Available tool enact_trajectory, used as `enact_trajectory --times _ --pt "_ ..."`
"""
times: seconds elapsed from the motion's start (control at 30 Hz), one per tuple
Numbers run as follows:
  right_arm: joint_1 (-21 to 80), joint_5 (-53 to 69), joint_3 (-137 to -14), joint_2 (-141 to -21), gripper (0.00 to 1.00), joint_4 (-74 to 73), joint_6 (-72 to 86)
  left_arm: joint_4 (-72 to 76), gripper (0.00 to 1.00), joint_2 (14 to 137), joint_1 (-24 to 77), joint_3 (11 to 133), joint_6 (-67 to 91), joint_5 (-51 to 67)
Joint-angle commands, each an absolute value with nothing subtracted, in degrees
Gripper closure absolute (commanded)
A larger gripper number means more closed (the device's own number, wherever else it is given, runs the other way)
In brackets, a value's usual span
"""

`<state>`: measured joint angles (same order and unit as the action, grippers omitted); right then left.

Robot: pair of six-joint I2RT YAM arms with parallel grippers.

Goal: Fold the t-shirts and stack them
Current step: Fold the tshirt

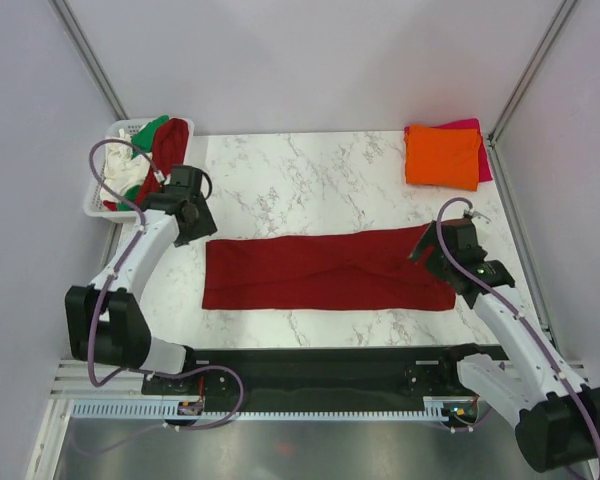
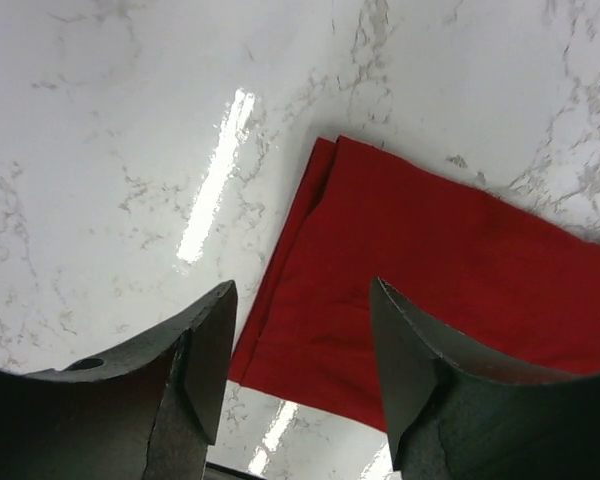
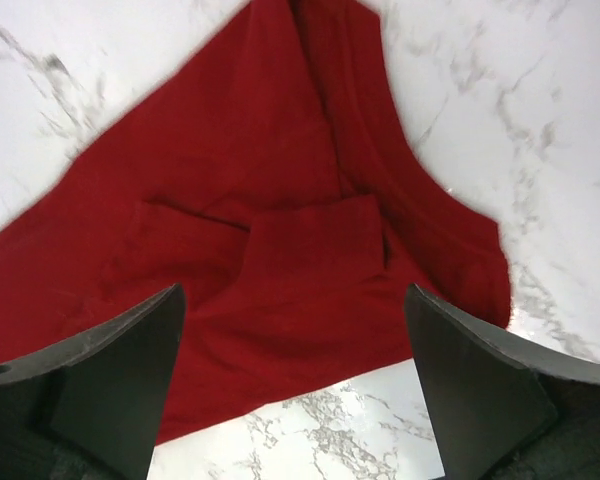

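Note:
A dark red t-shirt lies flat on the marble table as a long folded strip. My left gripper hovers open and empty just beyond its left end; the left wrist view shows that end below the fingers. My right gripper hovers open and empty over its right end, where the folded sleeves show. An orange t-shirt lies folded on a magenta-pink one at the back right. A second dark red t-shirt and a green one lie in the basket.
A white lattice basket stands at the table's back left corner, close behind my left arm. Grey walls close the table on three sides. A black rail runs along the near edge.

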<state>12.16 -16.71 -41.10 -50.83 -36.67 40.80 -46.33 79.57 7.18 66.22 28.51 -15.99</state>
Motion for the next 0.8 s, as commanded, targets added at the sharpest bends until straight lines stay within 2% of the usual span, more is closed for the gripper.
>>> enact_trajectory --times 0.0,0.23,0.37,0.57,0.77 --pt "12.22 -7.93 -36.75 -56.67 0.02 -29.47 43.59 -46.49 0.38 85.33 11.58 66.71 33.22 -15.55" --pt "12.48 -6.41 -36.47 -68.01 0.02 -21.28 43.86 -45.79 0.37 96.58 16.26 66.45 37.44 -15.91" --pt "12.74 -7.03 -39.37 -79.41 0.02 -16.89 44.03 -44.91 0.39 100.63 17.49 64.95 38.67 -14.42" --pt "14.23 -6.42 -56.57 -101.64 0.03 -15.82 43.59 -43.95 0.42 97.22 23.02 58.81 40.95 -14.24" --pt "16.96 -6.86 -86.88 -123.19 0.03 -21.78 43.68 -43.24 0.43 92.03 29.87 51.25 45.25 -11.87"
